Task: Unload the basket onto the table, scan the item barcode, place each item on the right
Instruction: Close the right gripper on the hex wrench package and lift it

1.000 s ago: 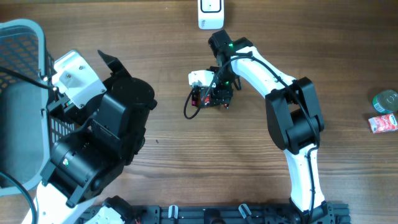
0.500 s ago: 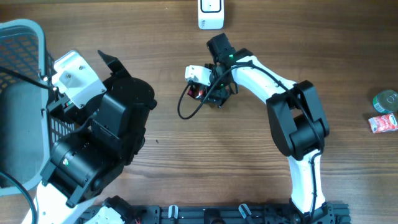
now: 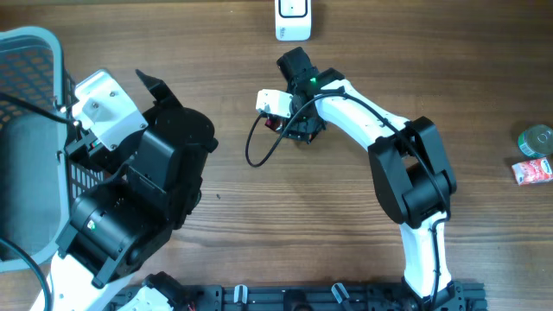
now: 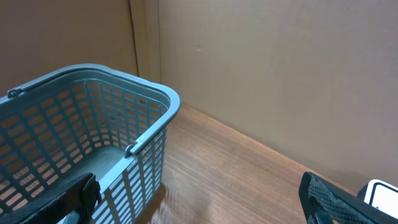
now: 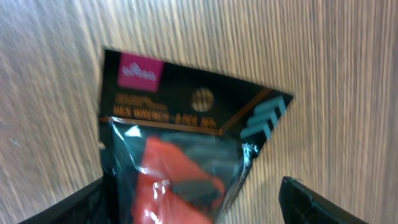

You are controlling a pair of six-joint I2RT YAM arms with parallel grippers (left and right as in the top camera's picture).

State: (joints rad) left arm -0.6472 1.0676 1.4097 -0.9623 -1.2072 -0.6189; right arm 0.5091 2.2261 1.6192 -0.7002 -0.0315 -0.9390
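The item is a black packet [image 5: 186, 134] with a red tool inside, lying flat on the wooden table. In the overhead view only a red and black bit of the packet [image 3: 275, 124] shows under my right gripper [image 3: 294, 125]. In the right wrist view my right gripper [image 5: 189, 208] stands open astride the packet's lower part. Its right finger [image 5: 326, 202] is clear of the packet, and its left finger [image 5: 65, 208] is close by the packet's edge. The white scanner [image 3: 292, 19] sits at the table's far edge. My left gripper [image 4: 199, 205] is wide open with nothing in it.
A blue mesh basket [image 3: 34, 52] stands at the left, right under the left wrist camera [image 4: 93, 118]. A green can [image 3: 537, 138] and a red packet [image 3: 532, 171] lie at the right edge. A black cable loops left of the right wrist [image 3: 252, 147].
My right gripper has slid toward the far edge with the packet beneath it, and its jaws have widened. The left arm has not moved.
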